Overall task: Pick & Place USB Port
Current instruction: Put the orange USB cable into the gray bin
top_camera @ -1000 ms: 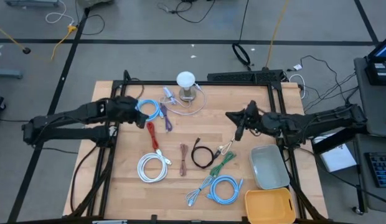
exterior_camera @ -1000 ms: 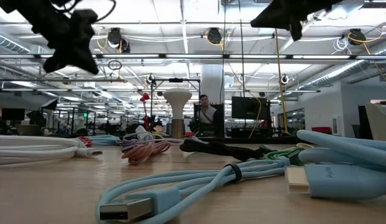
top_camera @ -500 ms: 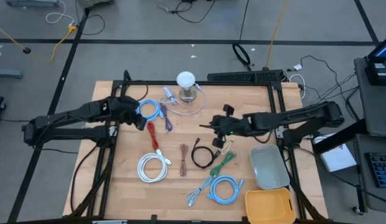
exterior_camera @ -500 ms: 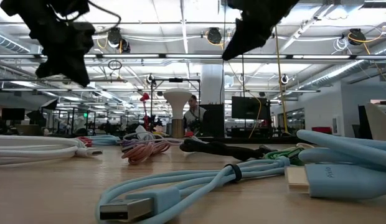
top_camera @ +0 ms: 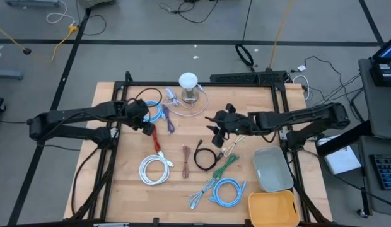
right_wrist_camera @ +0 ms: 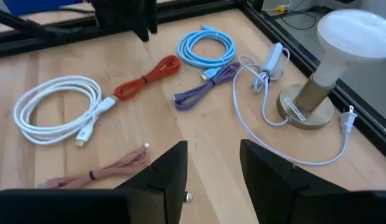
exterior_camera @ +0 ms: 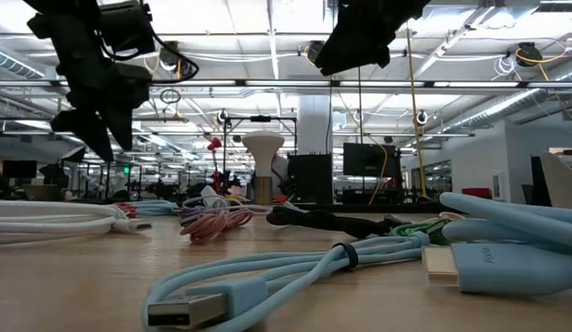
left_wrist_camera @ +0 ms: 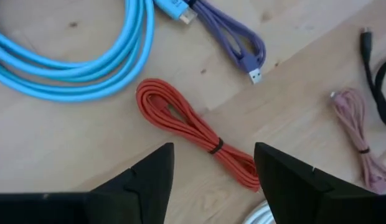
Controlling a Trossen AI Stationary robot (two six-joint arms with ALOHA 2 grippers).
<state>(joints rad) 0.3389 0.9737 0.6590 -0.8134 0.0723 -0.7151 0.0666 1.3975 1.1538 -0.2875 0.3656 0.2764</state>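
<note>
Several coiled USB cables lie flat on the wooden table (top_camera: 126,189): a red one (left_wrist_camera: 193,127), a light blue coil (left_wrist_camera: 75,68), a purple one (left_wrist_camera: 233,40), a pink one (right_wrist_camera: 99,171), a white coil (top_camera: 154,169), a black one (top_camera: 205,156) and a green one (top_camera: 226,164). My left gripper (left_wrist_camera: 211,180) hangs open just above the red cable (top_camera: 156,137), a finger on either side of its near end, touching nothing. My right gripper (right_wrist_camera: 211,171) is open in the air above the table's middle, beside the black cable. It shows high up in the low view (exterior_camera: 360,37).
A white lamp on a brass base (top_camera: 189,85) stands at the far middle with its white cord around it. A grey tray (top_camera: 272,169) and a yellow tray (top_camera: 273,208) sit at the near right. Another light blue coil (top_camera: 227,191) lies near the front.
My right gripper has swung from the table's right side toward its left and now hangs over the middle. My left gripper has shifted a little toward the right and down toward the red cable. No cable has moved.
</note>
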